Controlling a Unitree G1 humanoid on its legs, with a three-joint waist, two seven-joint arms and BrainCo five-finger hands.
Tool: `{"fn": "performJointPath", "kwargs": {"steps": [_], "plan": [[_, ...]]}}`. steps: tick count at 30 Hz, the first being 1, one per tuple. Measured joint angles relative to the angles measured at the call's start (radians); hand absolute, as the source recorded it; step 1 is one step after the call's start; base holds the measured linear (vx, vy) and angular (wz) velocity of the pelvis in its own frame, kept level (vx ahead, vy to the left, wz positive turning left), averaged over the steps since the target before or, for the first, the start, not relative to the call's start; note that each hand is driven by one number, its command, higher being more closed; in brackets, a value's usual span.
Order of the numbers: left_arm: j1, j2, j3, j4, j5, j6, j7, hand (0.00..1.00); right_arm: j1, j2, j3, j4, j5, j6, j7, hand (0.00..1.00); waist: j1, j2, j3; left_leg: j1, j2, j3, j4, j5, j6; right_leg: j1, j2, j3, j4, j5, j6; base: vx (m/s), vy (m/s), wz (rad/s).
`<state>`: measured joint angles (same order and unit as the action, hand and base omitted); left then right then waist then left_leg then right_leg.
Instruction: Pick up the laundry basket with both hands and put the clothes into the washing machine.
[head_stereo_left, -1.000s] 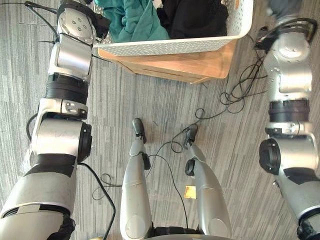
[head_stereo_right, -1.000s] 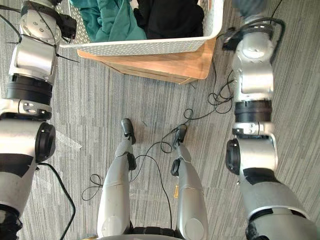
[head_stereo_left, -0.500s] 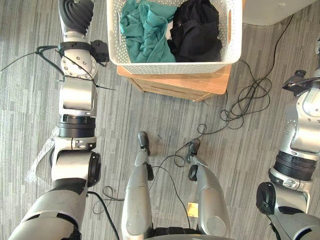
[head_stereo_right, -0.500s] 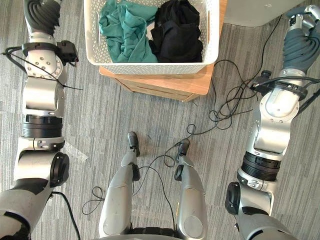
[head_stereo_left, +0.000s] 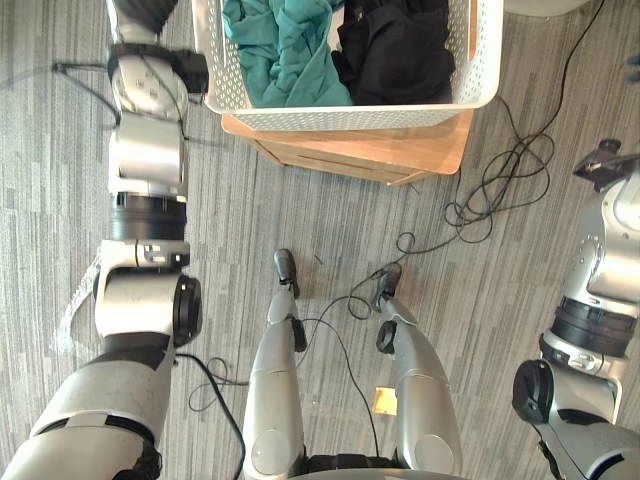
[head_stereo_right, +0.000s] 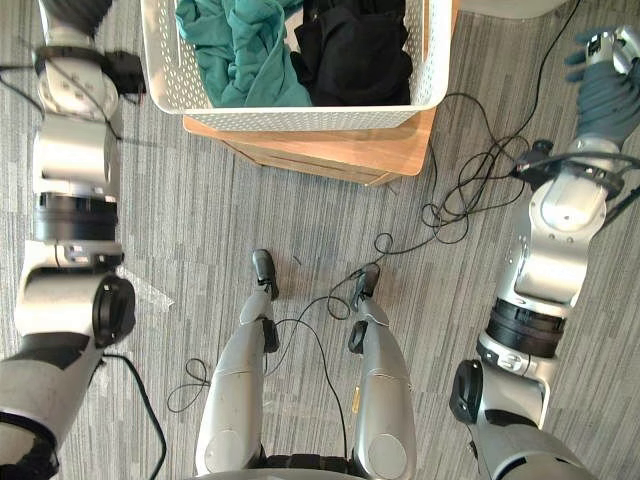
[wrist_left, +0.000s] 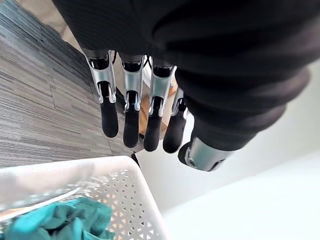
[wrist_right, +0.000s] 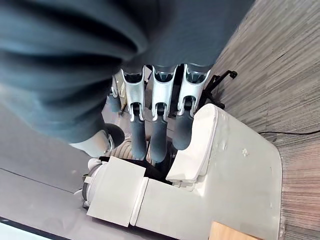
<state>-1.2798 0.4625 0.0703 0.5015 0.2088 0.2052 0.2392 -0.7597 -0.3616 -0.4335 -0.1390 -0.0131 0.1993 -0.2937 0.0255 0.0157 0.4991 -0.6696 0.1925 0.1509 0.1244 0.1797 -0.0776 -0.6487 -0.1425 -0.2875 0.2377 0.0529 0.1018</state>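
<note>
Sitting on wooden stand, laundry basket holds clothes

The laundry basket is smooth white plastic, a bit shiny, with rows of tiny holes in its walls. The teal clothes and the black clothes are soft, crumpled cloth, not shiny. The table is pale, smooth wood. The floor is grey, streaky and matt. The washing machine has a smooth white shell. The left hand and right hand have shiny metal fingers, dark matt tips and ribbed covers.
</note>
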Motion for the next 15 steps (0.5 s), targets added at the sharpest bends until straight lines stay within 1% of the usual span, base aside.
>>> {"fn": "performJointPath", "kwargs": {"steps": [2, 3, 4, 5, 6, 7, 8, 9, 12, 15], "plan": [[-0.064, 0.013, -0.028, 0.068, -0.001, -0.017, -0.024, 0.00, -0.069, -0.001, 0.002, 0.046, 0.025, -0.023, -0.008, 0.00, -0.001, 0.000, 0.000, -0.022, 0.005, 0.004, 0.019, -0.004, 0.002, -0.018, 0.004, 0.008, -0.003, 0.005, 0.002, 0.02, -0.034, -0.13], [-0.076, 0.014, -0.034, 0.087, -0.002, -0.017, -0.033, 0.00, -0.089, -0.003, 0.003, 0.071, 0.036, -0.026, -0.008, 0.00, 0.000, 0.000, 0.000, -0.031, 0.008, 0.005, 0.032, -0.010, 0.001, -0.021, 0.006, 0.010, -0.003, 0.006, 0.002, 0.01, -0.032, -0.16], [-0.088, 0.014, -0.038, 0.112, -0.003, -0.018, -0.048, 0.00, -0.121, -0.005, 0.007, 0.116, 0.054, -0.027, -0.008, 0.00, 0.001, 0.000, 0.000, -0.042, 0.017, 0.008, 0.055, -0.025, -0.002, -0.025, 0.012, 0.015, -0.006, 0.010, 0.001, -0.01, -0.027, -0.24], [-0.114, 0.015, -0.049, 0.167, -0.006, -0.018, -0.072, 0.00, -0.174, -0.027, 0.029, 0.216, 0.081, -0.034, -0.006, 0.00, 0.002, 0.000, 0.000, -0.074, 0.028, 0.008, 0.108, -0.053, 0.001, -0.030, 0.025, 0.019, -0.013, 0.018, -0.001, -0.02, -0.028, -0.27], [-0.125, 0.016, -0.056, 0.188, -0.008, -0.018, -0.083, 0.00, -0.194, -0.039, 0.036, 0.254, 0.095, -0.034, -0.004, 0.00, 0.004, 0.000, 0.000, -0.087, 0.036, 0.009, 0.126, -0.063, 0.001, -0.037, 0.030, 0.022, -0.014, 0.022, -0.002, -0.02, -0.015, -0.26], [-0.141, 0.017, -0.068, 0.212, -0.020, -0.020, -0.100, 0.00, -0.219, -0.055, 0.039, 0.292, 0.125, -0.036, 0.006, 0.00, 0.012, 0.000, 0.000, -0.105, 0.040, 0.010, 0.144, -0.069, 0.001, -0.048, 0.034, 0.026, -0.016, 0.026, -0.001, -0.03, -0.011, -0.19], [-0.157, 0.017, -0.069, 0.225, -0.025, -0.033, -0.120, 0.00, -0.254, -0.069, 0.044, 0.343, 0.177, -0.039, 0.018, 0.00, 0.013, 0.000, 0.000, -0.127, 0.051, 0.012, 0.160, -0.073, 0.005, -0.064, 0.036, 0.030, -0.016, 0.032, -0.001, -0.03, -0.009, -0.19], [-0.172, 0.017, -0.070, 0.248, -0.037, -0.036, -0.137, 0.00, -0.276, -0.079, 0.050, 0.376, 0.210, -0.040, 0.027, 0.00, 0.014, 0.000, 0.000, -0.136, 0.053, 0.016, 0.166, -0.076, 0.008, -0.075, 0.038, 0.034, -0.016, 0.036, -0.004, -0.03, -0.009, -0.17], [-0.183, 0.036, -0.088, 0.305, -0.049, -0.036, -0.211, 0.00, -0.307, -0.082, 0.083, 0.431, 0.324, -0.055, 0.065, 0.00, 0.016, 0.000, 0.000, -0.164, 0.065, 0.026, 0.198, -0.092, 0.010, -0.093, 0.044, 0.044, -0.021, 0.049, -0.003, -0.03, -0.007, -0.14], [-0.184, 0.062, -0.108, 0.324, -0.041, -0.036, -0.243, 0.00, -0.309, -0.098, 0.121, 0.429, 0.375, -0.077, 0.084, 0.00, 0.017, 0.000, 0.000, -0.192, 0.078, 0.031, 0.230, -0.106, 0.016, -0.100, 0.055, 0.048, -0.045, 0.066, -0.008, -0.02, -0.007, -0.14]]}}
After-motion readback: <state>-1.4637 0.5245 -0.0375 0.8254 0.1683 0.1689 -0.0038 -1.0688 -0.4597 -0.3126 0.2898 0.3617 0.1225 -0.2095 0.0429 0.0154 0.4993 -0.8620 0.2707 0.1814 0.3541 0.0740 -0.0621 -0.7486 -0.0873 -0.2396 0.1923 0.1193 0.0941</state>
